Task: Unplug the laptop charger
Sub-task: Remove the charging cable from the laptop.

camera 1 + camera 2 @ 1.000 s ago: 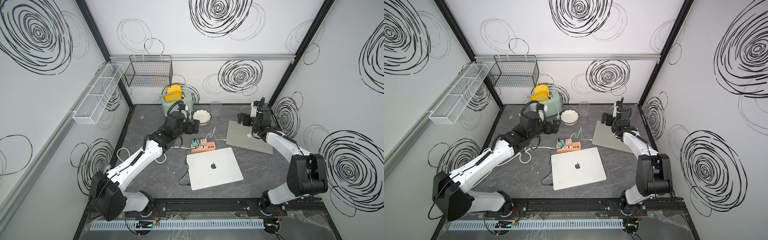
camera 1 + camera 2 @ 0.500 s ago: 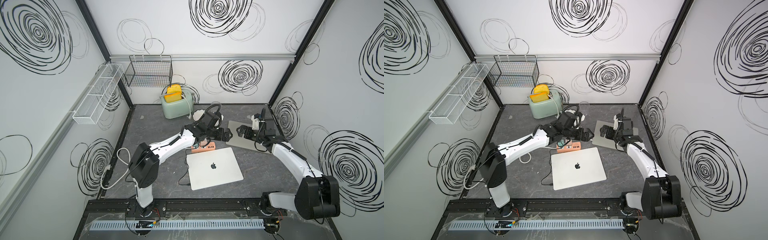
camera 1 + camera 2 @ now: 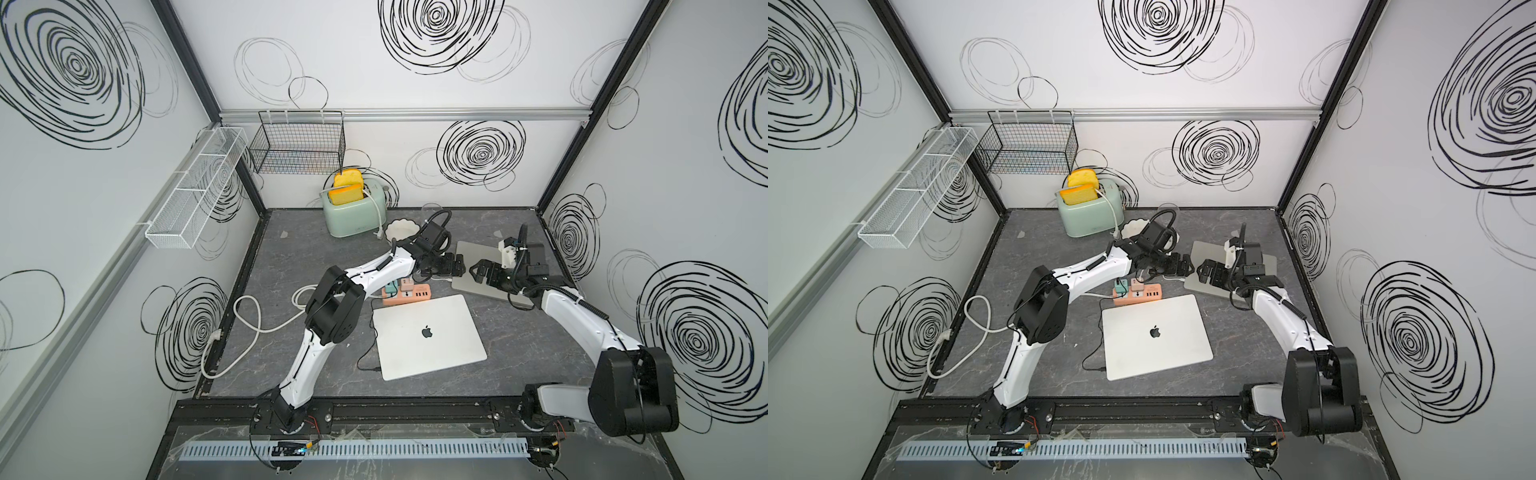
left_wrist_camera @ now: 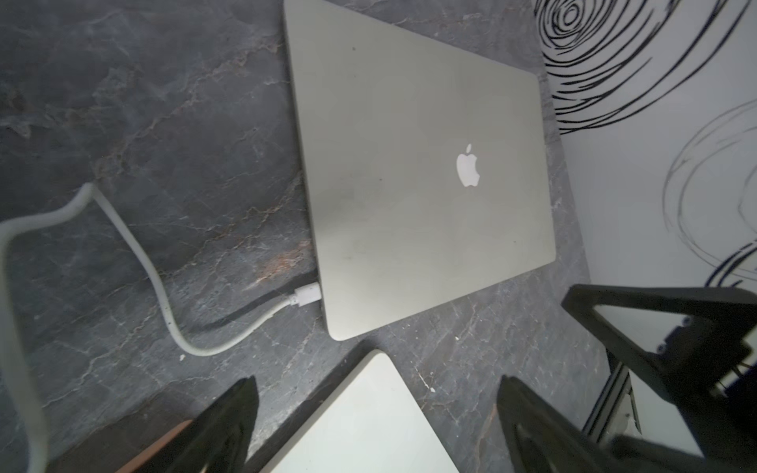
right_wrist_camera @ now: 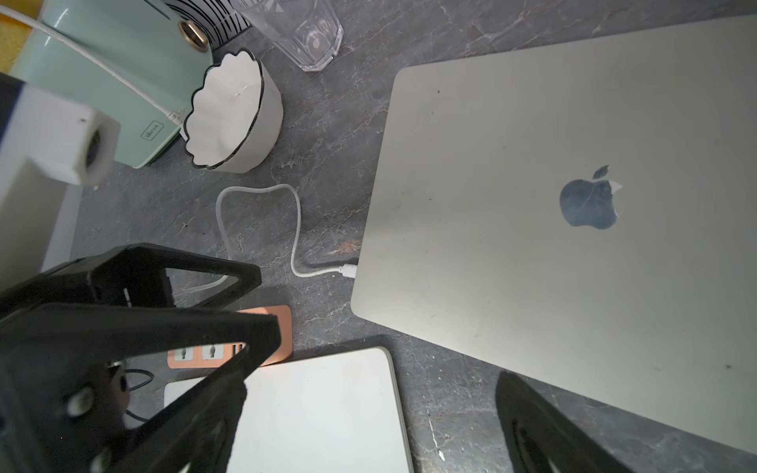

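A white charger plug (image 4: 307, 293) (image 5: 348, 271) sits in the side of the silver back laptop (image 3: 478, 253) (image 4: 409, 172), and its thin white cable (image 5: 297, 229) loops over the table toward the orange power strip (image 3: 411, 296). The pale front laptop (image 3: 428, 336) has a black cable (image 3: 365, 357) at its left edge. Between the two laptops my left gripper (image 3: 456, 266) (image 4: 377, 383) hangs open and empty, above the front laptop's back corner. Facing it, my right gripper (image 3: 478, 272) (image 5: 368, 389) is open too, just over the back laptop's left edge. Both are short of the plug.
A mint toaster (image 3: 353, 216) with bread, a white scalloped bowl (image 5: 229, 118) and a clear glass (image 5: 303, 32) stand at the back. Teal and pink adapters (image 3: 399, 286) are in the strip. A thick white cord (image 3: 249, 324) trails left. The two grippers nearly touch.
My left arm has swung from the toaster across to the gap between the laptops. My right gripper has come forward and left to the back laptop's left edge.
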